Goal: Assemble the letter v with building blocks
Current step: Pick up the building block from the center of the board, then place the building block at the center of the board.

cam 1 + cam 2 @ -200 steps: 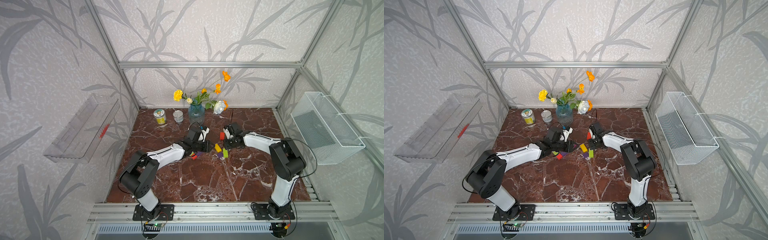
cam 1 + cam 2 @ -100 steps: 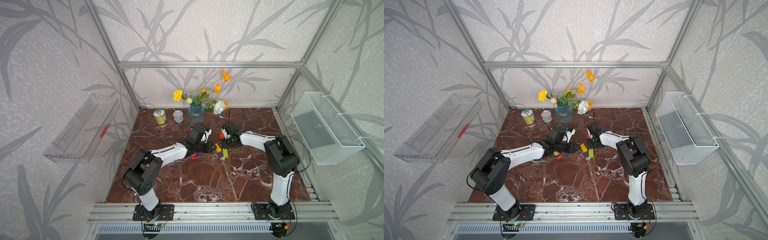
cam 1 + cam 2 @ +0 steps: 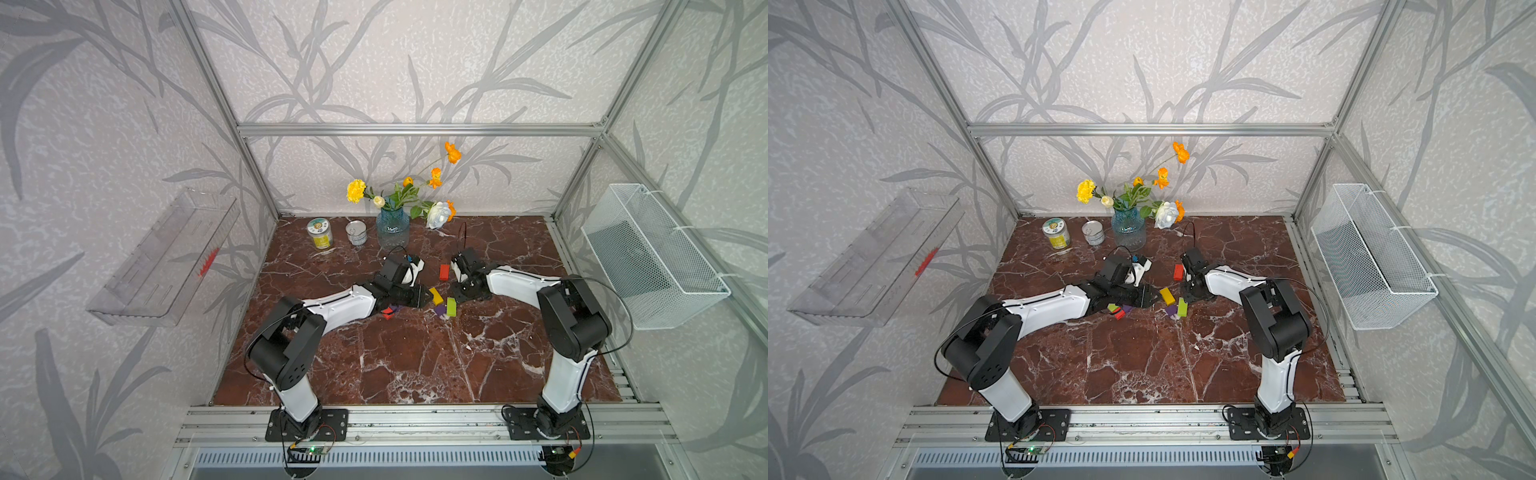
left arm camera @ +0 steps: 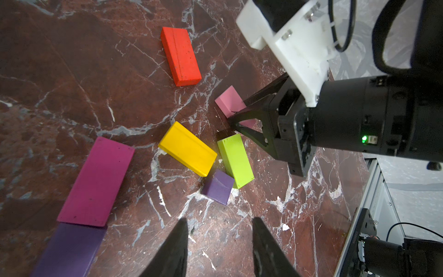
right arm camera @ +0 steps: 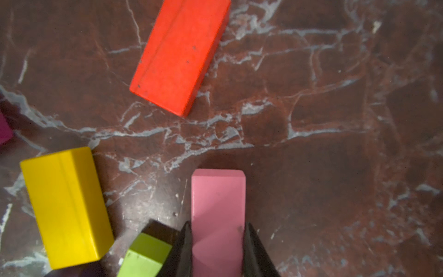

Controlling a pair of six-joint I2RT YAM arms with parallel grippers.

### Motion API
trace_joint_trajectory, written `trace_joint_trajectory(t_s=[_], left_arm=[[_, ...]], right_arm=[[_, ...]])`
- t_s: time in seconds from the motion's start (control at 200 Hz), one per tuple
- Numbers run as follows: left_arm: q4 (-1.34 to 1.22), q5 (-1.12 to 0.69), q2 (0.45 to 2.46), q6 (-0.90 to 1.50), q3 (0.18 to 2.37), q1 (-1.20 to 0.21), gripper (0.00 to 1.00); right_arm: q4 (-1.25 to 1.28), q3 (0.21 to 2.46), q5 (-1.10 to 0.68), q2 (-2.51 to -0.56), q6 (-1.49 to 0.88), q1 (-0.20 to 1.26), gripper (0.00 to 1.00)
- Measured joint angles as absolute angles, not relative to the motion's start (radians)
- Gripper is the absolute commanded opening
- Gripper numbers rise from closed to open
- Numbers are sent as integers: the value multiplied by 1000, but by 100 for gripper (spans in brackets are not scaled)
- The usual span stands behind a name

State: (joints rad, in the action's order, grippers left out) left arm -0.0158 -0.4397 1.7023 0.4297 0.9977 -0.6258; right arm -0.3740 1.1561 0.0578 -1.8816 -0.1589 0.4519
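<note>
The surface [image 4: 72,72] is seen as smooth, marble-patterned red-brown stone veined in white. The red block [image 5: 177,55], yellow block [image 5: 64,206] and pink block [image 5: 218,203] are finished in smooth matt paint, the red one flecked with dark specks.

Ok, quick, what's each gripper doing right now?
Left gripper: open, holding nothing.
Right gripper: closed on the pink block.

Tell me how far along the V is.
Done: magenta block and purple bar lie end to end, perhaps one stroke. In hand: the right claw is shut on the pink block; the left claw is open. Left: yellow block, lime block, red block and purple cube lie loose; no V yet.
</note>
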Motion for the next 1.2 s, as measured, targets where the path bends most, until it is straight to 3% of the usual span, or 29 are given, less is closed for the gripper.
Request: trace_joint_trajectory(t_s=[0.495,1.2], left_arm=[[-15,-438,1702,423,997,-635,43],[-8,-430,1702,419,998,-636,43]], right_arm=[[-461,1241,-28,-1892,-71,450,31],[-551,1328,-27,-1965,-46,434,37]])
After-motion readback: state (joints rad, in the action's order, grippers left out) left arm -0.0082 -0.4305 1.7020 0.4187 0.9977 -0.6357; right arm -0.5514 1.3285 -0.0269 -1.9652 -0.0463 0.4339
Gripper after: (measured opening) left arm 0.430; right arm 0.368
